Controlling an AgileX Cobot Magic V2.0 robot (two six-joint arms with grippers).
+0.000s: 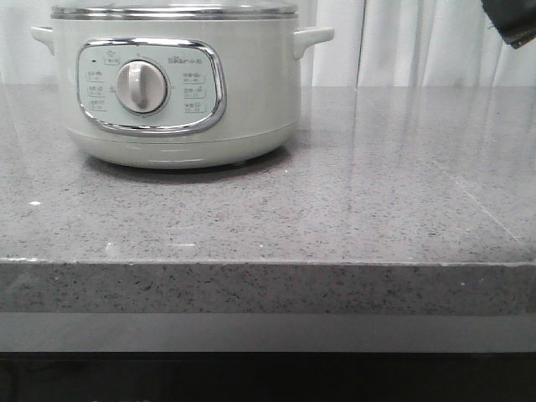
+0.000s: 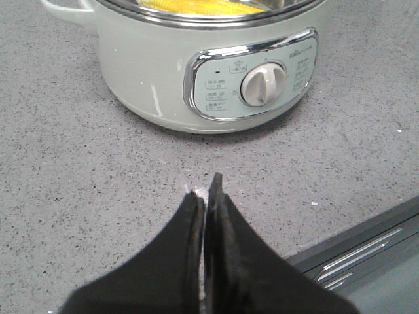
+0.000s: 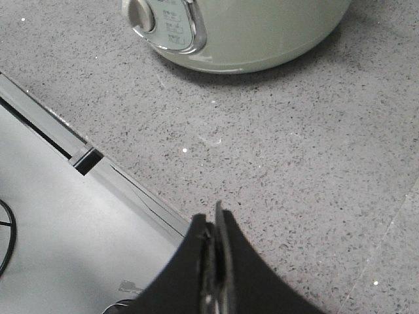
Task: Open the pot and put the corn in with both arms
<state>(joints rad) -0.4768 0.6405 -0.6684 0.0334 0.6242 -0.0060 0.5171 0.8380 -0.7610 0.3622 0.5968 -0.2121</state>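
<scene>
The left gripper (image 2: 206, 190) fills the near part of its wrist view, fingers pressed together on nothing, hanging over bare grey counter (image 1: 377, 209) near the front edge. Straight ahead of its tips stands the pot (image 2: 163, 72), control panel (image 2: 252, 82) and dial (image 2: 262, 84) turned toward that edge. The corn (image 2: 200, 6) already lies inside, a yellow cob showing just under the steel rim, its long axis running across the pot's mouth. Whether a glass lid covers it, I cannot tell.

The right gripper (image 3: 215, 226) is likewise closed and empty, over the front edge of the counter, the pot (image 3: 262, 33) lying further off and to one side. The left arm looks nearer and squarer to the pot. The task appears nearly or wholly done.
</scene>
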